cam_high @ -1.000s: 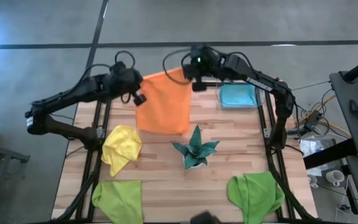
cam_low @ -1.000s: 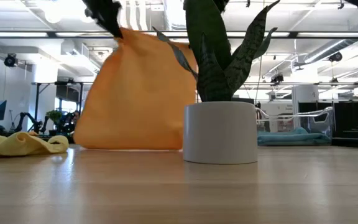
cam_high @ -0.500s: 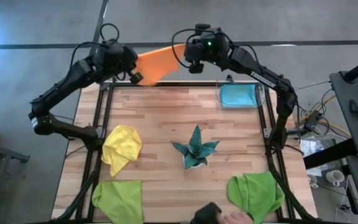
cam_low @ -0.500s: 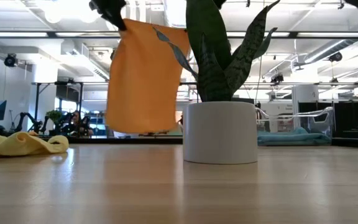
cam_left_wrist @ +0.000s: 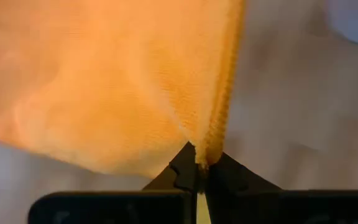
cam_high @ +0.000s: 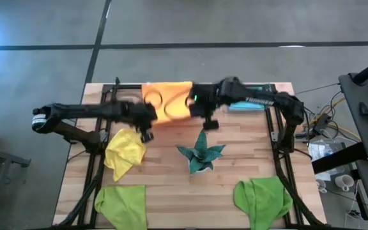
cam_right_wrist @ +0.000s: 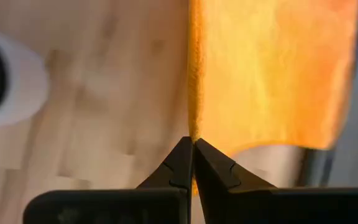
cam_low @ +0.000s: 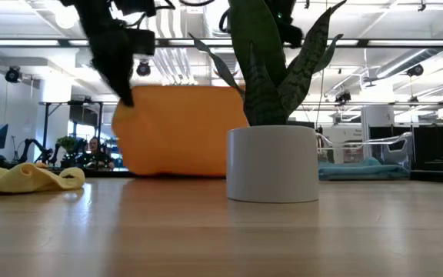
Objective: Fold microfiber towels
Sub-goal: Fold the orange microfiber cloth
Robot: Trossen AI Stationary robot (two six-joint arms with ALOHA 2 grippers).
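An orange towel (cam_high: 167, 101) is spread over the far middle of the table and held at its two near corners. My left gripper (cam_high: 147, 125) is shut on its near left corner, and my right gripper (cam_high: 207, 119) is shut on its near right corner. In the low view the towel (cam_low: 179, 131) hangs as a broad sheet, with its lower edge down at the table top. The plant's leaves hide my right gripper there. A yellow towel (cam_high: 125, 153) lies crumpled at the left. Two lime green towels (cam_high: 121, 204) (cam_high: 264, 198) lie at the near edge. My left gripper pinches the orange towel's corner (cam_left_wrist: 209, 152) between its two fingertips, coming slanting down from above. The corner is raised off the table and the cloth runs away from it toward the far edge. My right gripper pinches the opposite near corner, on the towel's side edge (cam_right_wrist: 194, 127), between its fingertips, slanting down from above. That corner is also held up, and the towel's near edge spans between the two grippers.
A white pot with a dark spiky plant (cam_high: 201, 154) stands mid-table, just in front of the right gripper. A light blue towel (cam_low: 352, 171) lies at the far right, mostly under the right arm. Black frame rails run along both table sides.
Both grippers first swung the orange towel up and out past the table's far edge. They then came back toward the near edge and down, tipping to point downward. The towel had hung narrow beyond the far edge and is now spread wide over the far part of the table.
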